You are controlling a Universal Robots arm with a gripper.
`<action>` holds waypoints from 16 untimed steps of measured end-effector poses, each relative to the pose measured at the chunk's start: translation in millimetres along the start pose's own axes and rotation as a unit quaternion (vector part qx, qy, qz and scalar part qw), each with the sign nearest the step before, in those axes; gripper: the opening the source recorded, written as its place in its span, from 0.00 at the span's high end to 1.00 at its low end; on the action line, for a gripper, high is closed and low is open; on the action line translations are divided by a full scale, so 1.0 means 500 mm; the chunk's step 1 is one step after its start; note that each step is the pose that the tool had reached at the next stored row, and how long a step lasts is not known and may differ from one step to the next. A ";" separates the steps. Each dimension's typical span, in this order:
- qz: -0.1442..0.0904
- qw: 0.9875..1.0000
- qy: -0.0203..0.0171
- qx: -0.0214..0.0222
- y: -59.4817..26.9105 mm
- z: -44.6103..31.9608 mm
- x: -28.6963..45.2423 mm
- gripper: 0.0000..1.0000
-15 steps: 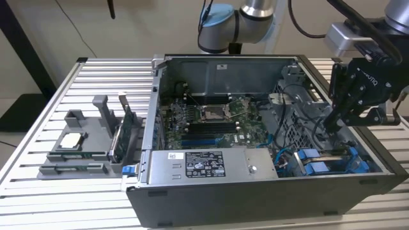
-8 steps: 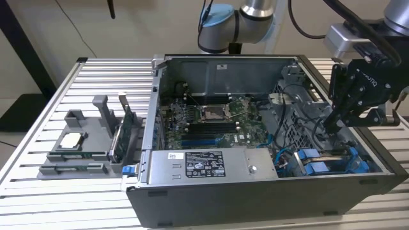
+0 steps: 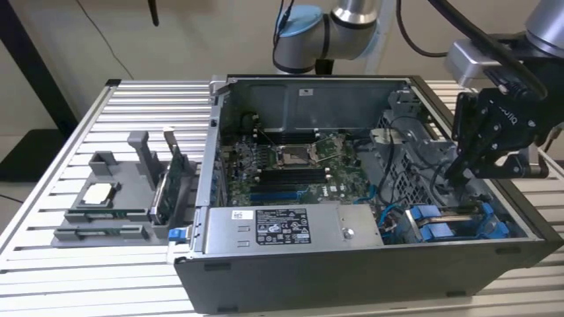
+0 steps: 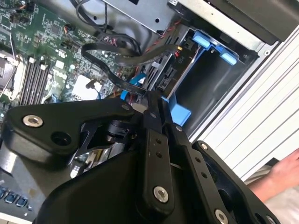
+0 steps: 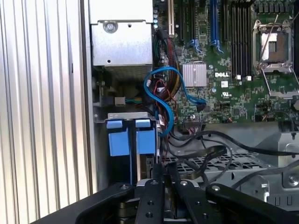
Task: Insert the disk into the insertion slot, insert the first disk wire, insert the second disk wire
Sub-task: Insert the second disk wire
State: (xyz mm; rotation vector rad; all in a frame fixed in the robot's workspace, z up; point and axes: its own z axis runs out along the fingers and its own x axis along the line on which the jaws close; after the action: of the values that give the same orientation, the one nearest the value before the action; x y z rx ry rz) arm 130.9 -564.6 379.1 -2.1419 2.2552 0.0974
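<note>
The disk sat in the insertion slot, just ahead of the claw's tips. Its blue carrier frame was around it, and its connector end faced the claw. In the first wrist view, the slot's two blue tabs lay straight beyond the fingertips.

Your claw was all but closed, with only a sliver between the fingers. It appeared to pinch the end of a flat black disk wire, which looped away behind it over the motherboard. I judged that grip from the wire ending at the fingertips; the plug itself was hidden.

In the exterior view, the claw hung inside the open computer case, above the blue bay. The grey power-supply box stood well off to its side.

Watch these risks:
- The plug could meet the disk's socket tilted, because you could not see its alignment. Pushing then would bend the contacts or shove the disk back in its frame.
- The slack loop could snag on the blue data cables crowded just beside the bay and drag the plug askew in so light a pinch.
- A person's hand rested outside the case, behind the claw. A quick retreat could meet it.
</note>
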 end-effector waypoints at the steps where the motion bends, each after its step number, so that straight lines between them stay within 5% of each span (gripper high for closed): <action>1: 0.000 1.000 0.000 0.000 0.000 0.002 0.001 0.84; 16: 0.000 1.000 0.000 0.005 -0.001 0.032 0.014 0.84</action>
State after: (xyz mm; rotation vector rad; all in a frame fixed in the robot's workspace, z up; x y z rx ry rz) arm 130.9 -570.7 362.7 -2.1379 2.2502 0.0867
